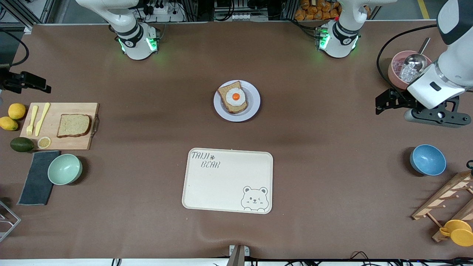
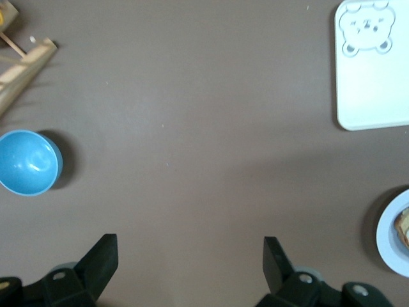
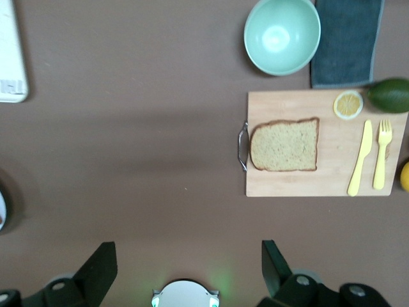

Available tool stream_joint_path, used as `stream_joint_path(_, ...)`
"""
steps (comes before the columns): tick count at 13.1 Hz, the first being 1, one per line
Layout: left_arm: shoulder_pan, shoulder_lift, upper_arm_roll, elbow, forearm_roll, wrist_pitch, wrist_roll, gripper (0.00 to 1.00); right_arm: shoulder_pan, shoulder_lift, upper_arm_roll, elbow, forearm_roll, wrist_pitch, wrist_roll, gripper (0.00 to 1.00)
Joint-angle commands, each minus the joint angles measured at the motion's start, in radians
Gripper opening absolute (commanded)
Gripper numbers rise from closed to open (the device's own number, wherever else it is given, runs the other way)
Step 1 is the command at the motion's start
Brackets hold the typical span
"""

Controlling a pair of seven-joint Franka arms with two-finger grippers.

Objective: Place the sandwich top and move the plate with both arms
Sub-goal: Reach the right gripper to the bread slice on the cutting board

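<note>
On the cutting board (image 1: 59,126) lies one sandwich top (image 1: 74,125); both arms' jaws gape wide, empty.

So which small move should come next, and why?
Probably the right gripper, open and holding nothing, should go down over the plain bread slice on the cutting board. The plate holds only the egg-topped slice. The left gripper waits, open, over bare table.
</note>
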Motion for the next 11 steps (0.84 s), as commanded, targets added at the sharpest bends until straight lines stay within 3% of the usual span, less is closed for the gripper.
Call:
stream_joint_path(1, 0.011, -0.002, -0.006, -0.002, 0.015, -0.062, 0.003, 1.00, 0.002, -0.011, -0.067, -0.122, 0.011, 0.094, -0.034, 1.00)
stream_joint_path(7, 0.012, -0.006, -0.007, -0.091, 0.001, -0.060, -0.002, 1.00, 0.008, 0.112, -0.270, -0.184, 0.106, 0.181, -0.238, 1.00)
stream_joint_path(10, 0.026, -0.008, -0.006, -0.156, -0.074, -0.036, -0.002, 1.00, -0.032, 0.191, -0.293, -0.187, 0.114, 0.228, -0.348, 0.99)
stream_joint_path(11, 0.028, -0.009, -0.006, -0.184, -0.091, -0.013, -0.002, 1.00, -0.056, 0.225, -0.296, -0.187, 0.153, 0.231, -0.392, 0.98)
